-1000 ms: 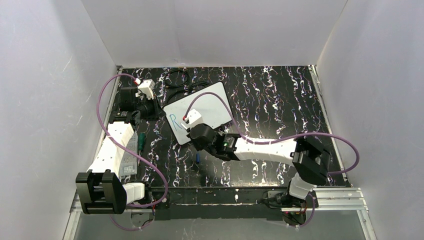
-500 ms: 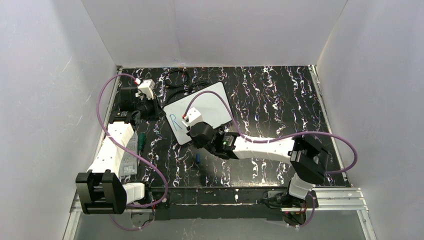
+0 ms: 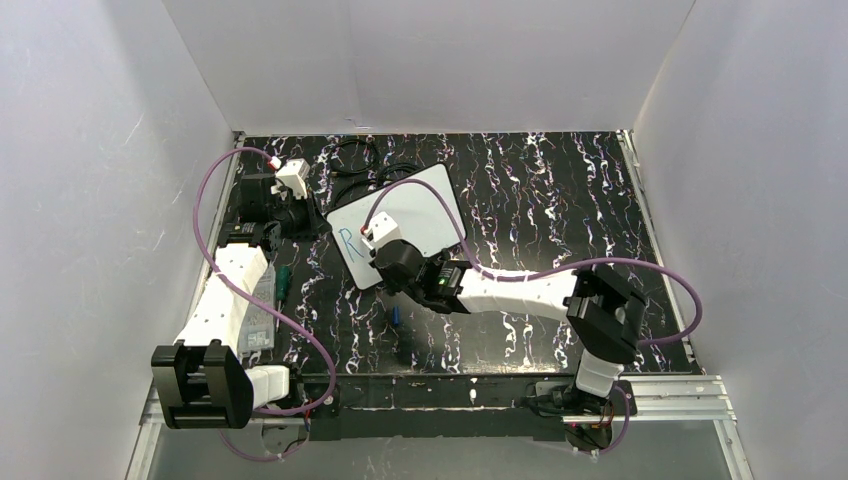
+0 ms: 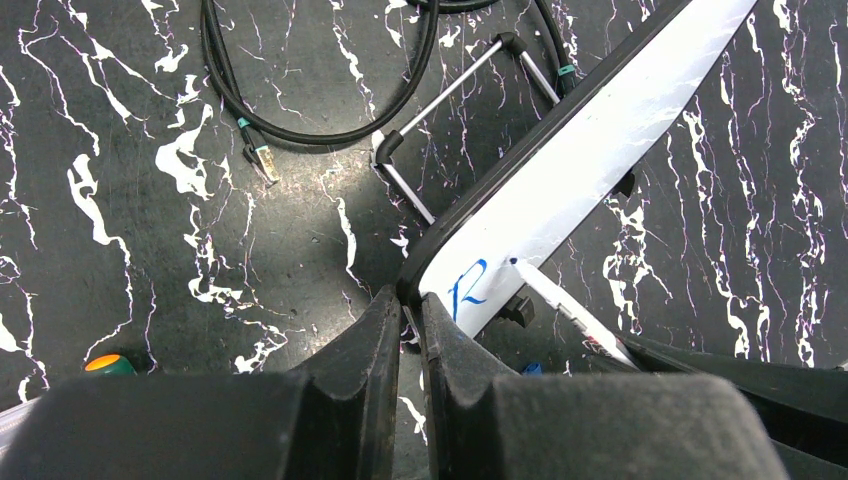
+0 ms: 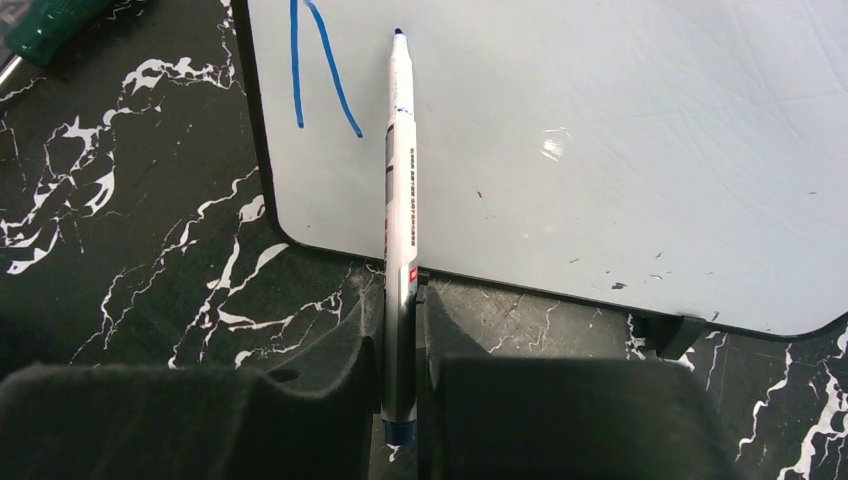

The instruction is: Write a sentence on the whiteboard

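Observation:
The whiteboard (image 3: 420, 215) stands tilted on a wire stand. A blue "R" (image 3: 347, 240) is near its left end; the rest of the sentence does not show. My left gripper (image 3: 326, 220) is shut on the board's left corner (image 4: 425, 280), jaws either side of the dark edge. My right gripper (image 3: 378, 262) is shut on a white marker (image 5: 400, 200). The marker's blue tip rests at the board's surface (image 5: 600, 150) just right of the "R" (image 5: 315, 70). The marker also shows in the left wrist view (image 4: 570, 310), its tip beside the "R" (image 4: 466, 288).
A blue marker cap (image 3: 397, 316) lies on the black marbled table in front of the board. A green screwdriver (image 3: 283, 282) lies by the left arm. Black cables (image 3: 365, 160) coil behind the board, near its wire stand (image 4: 450, 90). White walls enclose the table.
My right gripper has shifted a little left and farther away with the marker, staying beside the "R". The left gripper and the board have not moved.

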You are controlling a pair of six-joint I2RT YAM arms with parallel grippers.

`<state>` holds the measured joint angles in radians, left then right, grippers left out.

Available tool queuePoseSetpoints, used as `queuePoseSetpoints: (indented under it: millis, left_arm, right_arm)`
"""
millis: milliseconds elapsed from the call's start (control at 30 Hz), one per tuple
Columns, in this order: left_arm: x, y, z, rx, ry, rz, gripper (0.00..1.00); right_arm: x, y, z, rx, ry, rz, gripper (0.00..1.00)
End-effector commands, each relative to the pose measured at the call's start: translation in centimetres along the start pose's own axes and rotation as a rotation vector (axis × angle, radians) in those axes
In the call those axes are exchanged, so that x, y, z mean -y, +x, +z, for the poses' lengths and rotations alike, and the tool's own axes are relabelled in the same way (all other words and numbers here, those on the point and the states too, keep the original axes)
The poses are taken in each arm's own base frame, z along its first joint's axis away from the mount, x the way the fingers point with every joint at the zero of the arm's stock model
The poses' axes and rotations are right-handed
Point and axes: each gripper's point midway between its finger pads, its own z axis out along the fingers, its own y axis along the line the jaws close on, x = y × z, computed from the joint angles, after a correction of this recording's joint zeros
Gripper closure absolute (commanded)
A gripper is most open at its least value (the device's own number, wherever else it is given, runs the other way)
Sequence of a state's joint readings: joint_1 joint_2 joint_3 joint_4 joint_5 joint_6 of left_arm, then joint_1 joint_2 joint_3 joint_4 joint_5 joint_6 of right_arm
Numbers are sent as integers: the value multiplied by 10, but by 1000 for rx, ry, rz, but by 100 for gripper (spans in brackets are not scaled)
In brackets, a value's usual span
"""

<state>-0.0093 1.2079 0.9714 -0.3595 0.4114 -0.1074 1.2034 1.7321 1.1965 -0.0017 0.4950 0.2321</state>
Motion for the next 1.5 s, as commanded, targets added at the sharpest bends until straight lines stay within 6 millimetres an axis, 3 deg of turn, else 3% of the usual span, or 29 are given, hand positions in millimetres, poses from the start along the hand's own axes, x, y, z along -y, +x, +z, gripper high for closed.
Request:
queuePoseSetpoints:
  millis: [0, 300, 500, 600, 733, 900, 1133, 1467]
  left_arm:
    - [1, -2, -6, 22, -2, 23, 100]
    - [2, -3, -7, 28, -1, 25, 100]
    - [2, -4, -7, 30, -1, 26, 100]
    - [1, -3, -7, 27, -1, 24, 100]
    - [2, -3, -6, 27, -1, 24, 100]
    - [1, -4, -6, 27, -1, 25, 100]
    - [1, -3, -6, 26, -1, 24, 100]
    - [2, -3, -6, 26, 2, 23, 100]
  right_arm:
    - [0, -15, 5, 27, 12, 18, 99]
    - [-1, 30, 0, -76, -9, 57, 99]
    - [-1, 41, -1, -104, -19, 63, 99]
    - [-3, 28, -6, -74, -34, 64, 99]
    - [-10, -6, -19, 25, -75, 69, 99]
    - [-4, -38, -22, 104, -38, 61, 99]
    - [-2, -49, -9, 120, 1, 23, 99]
    - [-1, -38, 3, 83, 19, 25, 99]
